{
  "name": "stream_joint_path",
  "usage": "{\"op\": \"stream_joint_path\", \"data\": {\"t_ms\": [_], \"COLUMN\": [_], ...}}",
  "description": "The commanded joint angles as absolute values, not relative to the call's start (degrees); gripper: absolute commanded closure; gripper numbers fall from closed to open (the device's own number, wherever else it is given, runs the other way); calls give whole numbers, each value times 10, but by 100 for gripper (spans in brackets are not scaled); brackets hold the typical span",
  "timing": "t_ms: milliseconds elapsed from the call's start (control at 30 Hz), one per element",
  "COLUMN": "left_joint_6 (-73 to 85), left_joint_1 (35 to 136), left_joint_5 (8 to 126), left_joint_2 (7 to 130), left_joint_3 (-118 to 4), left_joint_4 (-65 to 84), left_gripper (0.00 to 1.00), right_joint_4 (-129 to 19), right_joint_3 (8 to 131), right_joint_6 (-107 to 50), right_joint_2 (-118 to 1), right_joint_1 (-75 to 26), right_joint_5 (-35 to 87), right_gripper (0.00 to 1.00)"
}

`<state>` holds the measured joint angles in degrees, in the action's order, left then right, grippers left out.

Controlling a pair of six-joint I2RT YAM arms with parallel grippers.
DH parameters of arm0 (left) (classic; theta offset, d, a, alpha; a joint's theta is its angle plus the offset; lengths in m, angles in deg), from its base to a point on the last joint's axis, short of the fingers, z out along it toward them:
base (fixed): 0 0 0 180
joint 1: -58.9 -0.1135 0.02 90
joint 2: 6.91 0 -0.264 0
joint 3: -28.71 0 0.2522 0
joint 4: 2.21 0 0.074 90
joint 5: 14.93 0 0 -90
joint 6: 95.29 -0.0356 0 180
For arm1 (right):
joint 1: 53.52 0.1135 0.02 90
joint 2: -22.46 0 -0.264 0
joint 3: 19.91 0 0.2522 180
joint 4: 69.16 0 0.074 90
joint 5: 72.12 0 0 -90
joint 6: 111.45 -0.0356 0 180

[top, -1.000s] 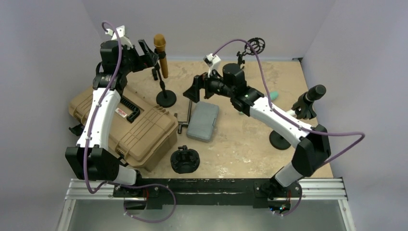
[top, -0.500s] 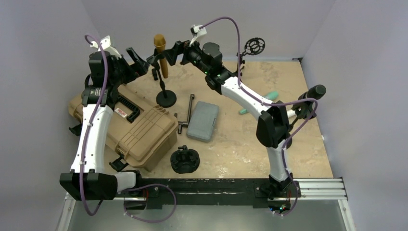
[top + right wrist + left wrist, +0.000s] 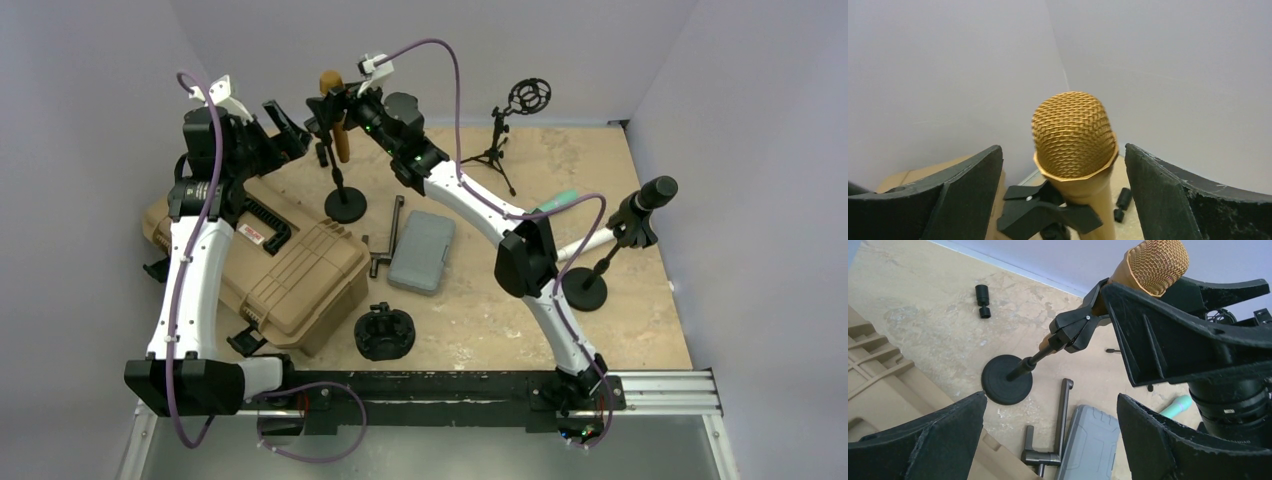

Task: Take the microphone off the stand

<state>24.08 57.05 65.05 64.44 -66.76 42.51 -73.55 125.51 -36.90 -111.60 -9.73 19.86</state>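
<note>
A gold microphone (image 3: 333, 92) sits in a black clip (image 3: 1075, 330) on a short stand with a round black base (image 3: 345, 206) at the back left. My right gripper (image 3: 334, 104) is open, one jaw on each side of the microphone's mesh head (image 3: 1073, 131), and touches nothing. My left gripper (image 3: 290, 122) is open and empty, just left of the stand. In the left wrist view the left gripper (image 3: 1050, 401) points past the stand base (image 3: 1007, 385), and the microphone head (image 3: 1157, 262) shows behind a right finger (image 3: 1173, 340).
A tan hard case (image 3: 285, 270) lies under the left arm. A grey case (image 3: 422, 250) and a black handle tool (image 3: 386, 240) lie mid-table, and a black round mount (image 3: 384, 333) lies near the front. A second stand with a black microphone (image 3: 648, 196) stands at the right, and a tripod shock mount (image 3: 525, 100) at the back.
My right arm has swung from mid-table to the back left and brought its open jaws around the microphone head. My left gripper drew back a little to the left, then held still.
</note>
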Motion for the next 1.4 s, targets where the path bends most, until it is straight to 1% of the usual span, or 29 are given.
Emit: {"op": "stream_joint_path", "data": {"t_ms": [0,167,367,533,567,667,800,867,933,1000,1133,1367], "left_joint_6": [226,219,224,224,224,225,220,214,210,204,179,109], "left_joint_1": [566,566,566,566,566,566,566,566,566,566,566,566], "left_joint_5": [647,638,627,629,629,626,612,597,598,610,619,549], "left_joint_2": [631,632,639,642,643,647,661,681,705,722,739,782], "left_joint_3": [-663,-657,-658,-656,-656,-657,-663,-675,-696,-703,-673,-634], "left_joint_4": [408,396,389,388,388,387,378,367,365,340,242,150], "left_gripper": [0,0,0,0,0,0,0,0,3,3,3,13], "right_joint_4": [-746,-745,-739,-740,-740,-741,-743,-743,-746,-747,-738,-737], "right_joint_3": [1315,1331,1338,1343,1345,1347,1330,1319,1307,1303,1314,1312], "right_joint_6": [-326,-301,-262,-238,-234,-220,-217,-198,-194,-193,-193,-203], "right_joint_2": [-1132,-1149,-1162,-1164,-1163,-1158,-1135,-1120,-1105,-1095,-1098,-1092], "right_joint_1": [-96,-94,-91,-90,-90,-89,-89,-89,-89,-89,-89,-89], "right_joint_5": [156,145,122,116,116,122,131,131,132,141,148,160], "right_gripper": [12,22,28,40,43,56,69,78,83,84,85,86]}}
